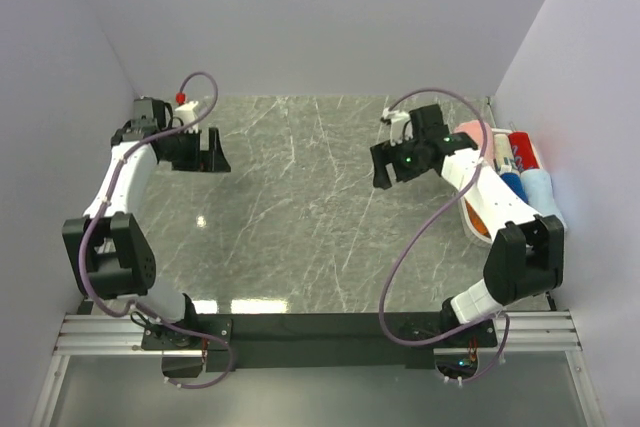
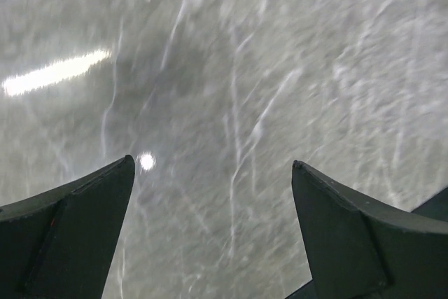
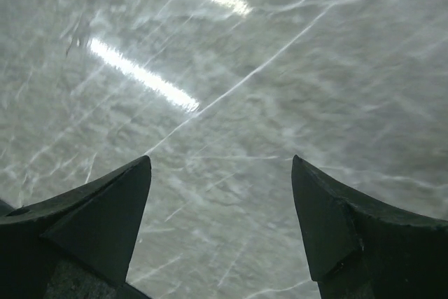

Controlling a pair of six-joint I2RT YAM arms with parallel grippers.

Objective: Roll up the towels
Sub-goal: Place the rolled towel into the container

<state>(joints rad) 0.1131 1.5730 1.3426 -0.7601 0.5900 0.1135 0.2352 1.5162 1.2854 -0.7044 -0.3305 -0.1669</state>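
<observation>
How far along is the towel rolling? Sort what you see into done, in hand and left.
Done: several towels, seemingly rolled, sit in the white basket at the right edge. In hand: nothing; the left gripper and right gripper are open over the bare marble table. Left: no unrolled towel shows, though the right arm hides part of the basket.

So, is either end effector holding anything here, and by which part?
Nothing is held. The left end effector and right end effector both stand open over bare table; the towels lie untouched.
</observation>
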